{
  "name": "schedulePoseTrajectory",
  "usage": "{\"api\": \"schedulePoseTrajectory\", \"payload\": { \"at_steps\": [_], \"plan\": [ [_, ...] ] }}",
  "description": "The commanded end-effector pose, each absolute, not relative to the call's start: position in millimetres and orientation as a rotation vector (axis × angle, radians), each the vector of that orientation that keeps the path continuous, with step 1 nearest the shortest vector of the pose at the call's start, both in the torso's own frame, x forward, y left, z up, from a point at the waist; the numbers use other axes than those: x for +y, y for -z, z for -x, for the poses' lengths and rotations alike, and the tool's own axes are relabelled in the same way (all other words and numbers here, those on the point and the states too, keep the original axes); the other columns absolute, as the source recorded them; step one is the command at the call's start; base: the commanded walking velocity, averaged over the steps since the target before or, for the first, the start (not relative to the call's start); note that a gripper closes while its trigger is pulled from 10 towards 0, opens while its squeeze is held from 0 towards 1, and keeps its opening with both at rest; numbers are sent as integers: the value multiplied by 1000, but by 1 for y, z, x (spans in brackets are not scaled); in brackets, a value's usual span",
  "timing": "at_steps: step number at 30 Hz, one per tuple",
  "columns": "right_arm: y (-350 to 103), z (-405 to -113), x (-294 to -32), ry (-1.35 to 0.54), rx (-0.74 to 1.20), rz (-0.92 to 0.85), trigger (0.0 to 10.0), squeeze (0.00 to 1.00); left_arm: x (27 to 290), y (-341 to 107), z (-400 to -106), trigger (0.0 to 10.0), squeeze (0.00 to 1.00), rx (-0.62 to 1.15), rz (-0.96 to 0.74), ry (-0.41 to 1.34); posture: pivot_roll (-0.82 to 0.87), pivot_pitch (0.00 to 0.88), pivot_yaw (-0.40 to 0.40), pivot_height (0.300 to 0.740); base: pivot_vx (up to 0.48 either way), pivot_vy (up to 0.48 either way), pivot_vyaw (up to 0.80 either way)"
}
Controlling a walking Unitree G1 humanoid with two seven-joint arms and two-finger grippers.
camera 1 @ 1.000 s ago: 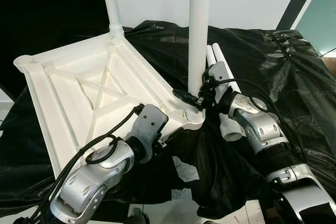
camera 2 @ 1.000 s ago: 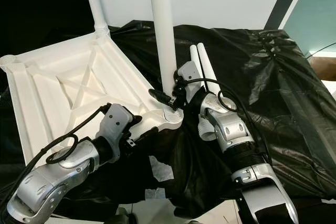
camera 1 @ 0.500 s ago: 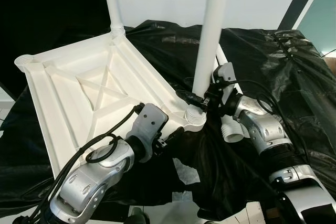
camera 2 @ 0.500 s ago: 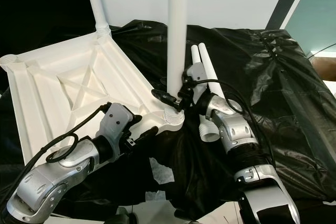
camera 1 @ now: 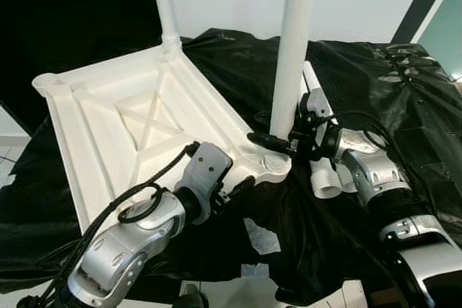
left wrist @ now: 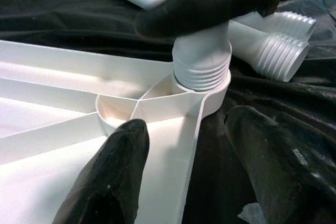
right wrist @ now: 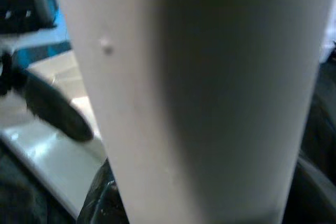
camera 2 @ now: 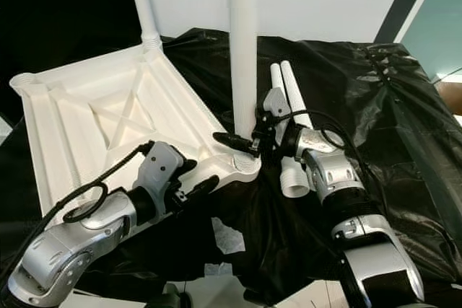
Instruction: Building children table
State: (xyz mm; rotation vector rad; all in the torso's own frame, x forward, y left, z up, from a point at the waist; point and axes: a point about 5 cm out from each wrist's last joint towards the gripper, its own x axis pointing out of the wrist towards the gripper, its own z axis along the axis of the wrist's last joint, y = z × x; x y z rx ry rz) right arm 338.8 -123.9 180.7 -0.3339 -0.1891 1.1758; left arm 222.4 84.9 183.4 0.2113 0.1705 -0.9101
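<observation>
Nowhere do you get readable writing or a brand mark. Your right gripper (camera 1: 278,143) clamps the upright white leg (camera 1: 292,63) just above the near corner socket (camera 1: 274,165) of the upturned tabletop (camera 1: 123,135). Your left wrist view adds the leg's threaded end (left wrist: 202,69) seated in that socket, left gripper (left wrist: 194,177) spread wide, fingers straddling the tabletop's edge. Two spare legs (camera 2: 292,138) lie on the black sheet (camera 1: 375,91).
</observation>
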Motion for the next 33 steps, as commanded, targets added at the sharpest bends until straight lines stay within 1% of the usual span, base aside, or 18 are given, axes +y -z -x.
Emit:
{"api": "schedulePoseTrajectory", "payload": {
  "at_steps": [1, 8, 9, 10, 12, 16, 21, 26, 33],
  "plan": [
    [-144, -333, -138, -1187, -7, 369, 10000, 0, 85, -186, -219, 10000, 0, 175, -213, 970, 154, 107, -8, 740, 0, 0, 0],
    [-141, -331, -138, -1198, -29, 304, 10000, 0, 87, -187, -217, 10000, 0, 180, -213, 968, 162, 112, 4, 740, 0, 0, 0],
    [-141, -331, -137, -1206, -35, 257, 10000, 0, 88, -188, -216, 10000, 0, 182, -213, 969, 164, 112, 6, 740, 0, 0, 0],
    [-141, -331, -137, -1206, -35, 257, 10000, 0, 88, -188, -216, 10000, 0, 182, -213, 969, 164, 112, 6, 740, 0, 0, 0],
    [-141, -331, -136, -1206, -40, 186, 10000, 0, 89, -188, -216, 10000, 0, 185, -215, 969, 164, 112, 7, 740, 0, 0, 0],
    [-141, -332, -139, -1204, -25, 120, 10000, 0, 89, -188, -216, 10000, 0, 187, -218, 970, 164, 113, 9, 740, 0, 0, 0],
    [-138, -330, -142, -1216, -44, 151, 10000, 0, 87, -189, -216, 10000, 0, 188, -219, 971, 161, 113, 9, 740, 0, 0, 0],
    [-135, -329, -143, -1200, -36, 122, 10000, 0, 86, -190, -217, 10000, 0, 184, -217, 968, 166, 110, 5, 740, 0, 0, 0],
    [-133, -325, -135, -1131, -120, 77, 10000, 0, 87, -191, -216, 10000, 0, 184, -215, 964, 165, 106, 7, 740, 0, 0, 0]
  ]
}}
